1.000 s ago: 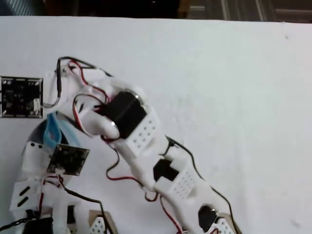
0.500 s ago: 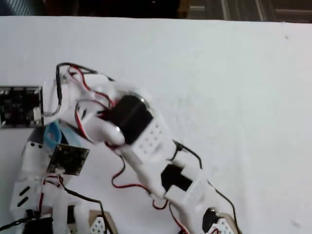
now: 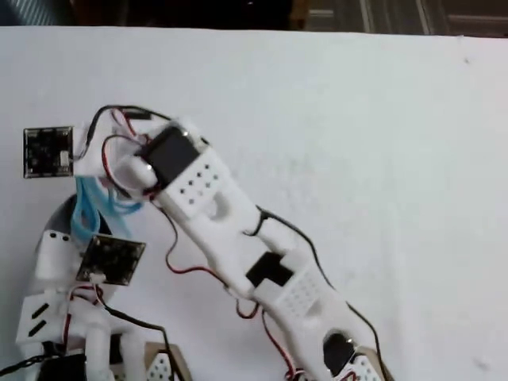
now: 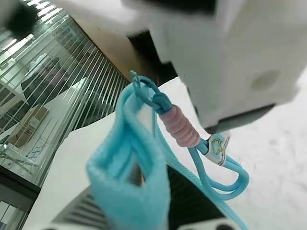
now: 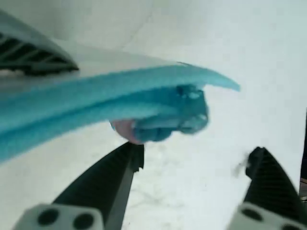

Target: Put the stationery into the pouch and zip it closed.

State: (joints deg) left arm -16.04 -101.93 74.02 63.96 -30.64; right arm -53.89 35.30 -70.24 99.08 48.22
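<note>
At the left of the high view, the pouch (image 3: 89,208) is held up off the bench (image 3: 357,119) by the left end effector (image 4: 144,218). Its jaws are seen pressed together on a fold of the blue fabric, so the pouch hangs in the air, not on the bench. The zipper pull (image 4: 144,93) stands at the free end of that fabric, away from the pinching jaws. A string of pink beads (image 4: 180,127) and a blue cord loop (image 4: 225,179) trail from it. Further right, the right end effector (image 5: 196,151) is brought in over the pouch from the long arm that crosses the bench diagonally. Its two black fingers (image 5: 120,175) are spread wide and nothing is gripped between them. The pull is seen just ahead of the open gap and near its middle, close to the fingers but not touching them. The pouch's zipped edge runs crosswise to the line of approach, back toward the left end effector. The zipping step is judged to be in hand. The right arm is taken to be the one placed to close on the pull and draw it along that edge, while the fabric is kept taut by the left.
</note>
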